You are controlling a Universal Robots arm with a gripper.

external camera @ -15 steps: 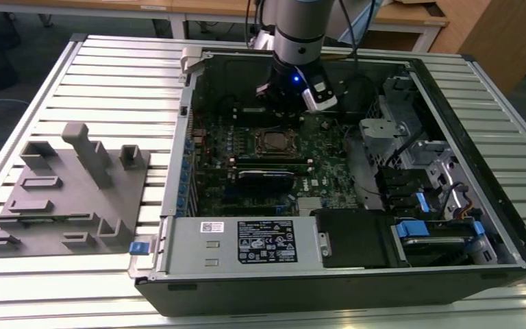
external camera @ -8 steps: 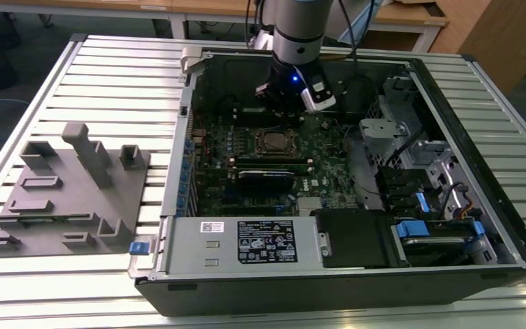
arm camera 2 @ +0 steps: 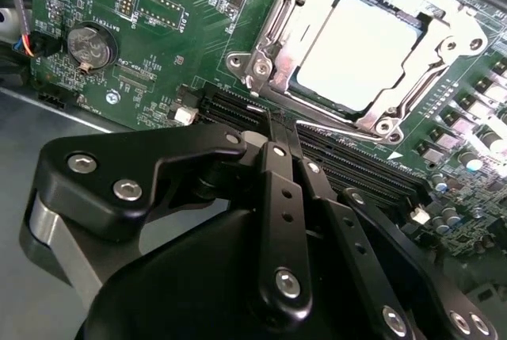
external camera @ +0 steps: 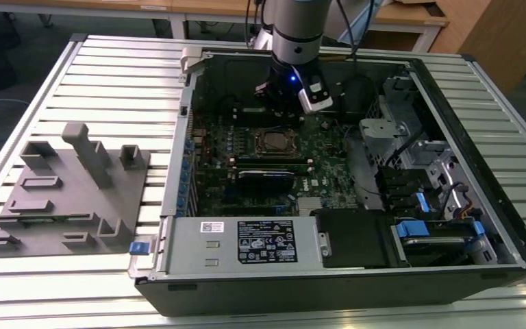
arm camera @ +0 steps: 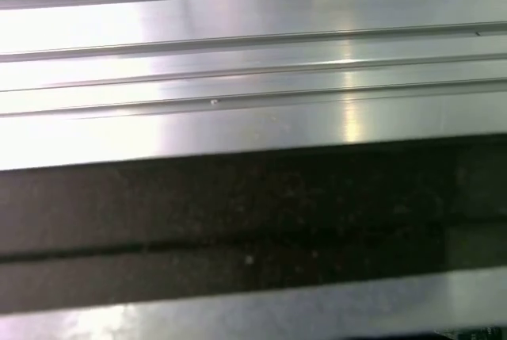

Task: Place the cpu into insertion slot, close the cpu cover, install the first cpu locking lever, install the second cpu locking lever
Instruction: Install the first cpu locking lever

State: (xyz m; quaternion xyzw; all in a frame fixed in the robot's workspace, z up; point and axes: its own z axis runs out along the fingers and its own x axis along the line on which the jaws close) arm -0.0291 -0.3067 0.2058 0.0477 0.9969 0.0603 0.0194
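- Exterior view: an open computer case (external camera: 336, 291) lies on its side on a slatted metal table (external camera: 107, 68)
- Inside the case, a green motherboard (external camera: 217, 137) covers the floor. The insertion slot (external camera: 261, 142) sits near the board's middle
- A labelled silver power supply box (external camera: 263, 241) fills the case's near compartment. Drive bays with blue tabs (external camera: 418, 229) take the corner toward the exterior view's right
- The arm (external camera: 295, 34) reaches down into the far part of the case, just beyond the slot
- A grey fixture (external camera: 71, 199) with upright blocks and shallow pockets rests on the table at the exterior view's left, close beside the case
- Second wrist view: the gripper (arm camera 2: 281, 127) hangs above the board, its two black fingers (arm camera 2: 273, 189) pressed together with nothing between them
- The cpu (arm camera 2: 356, 51) lies seated in the insertion slot, its pale metal top catching the light
- The cpu cover (arm camera 2: 279, 27) lies flat over the slot, and the chip shows through its square window
- The fingertips are near the cover's closest edge, over the long black card slots (arm camera 2: 230, 106), and not touching the cover
- A coin battery (arm camera 2: 89, 44) sits in its round holder on the board, well apart from the slot
- First wrist view: silver ribbed slats (arm camera: 253, 63) run across, with a dark band (arm camera: 253, 221) beside them
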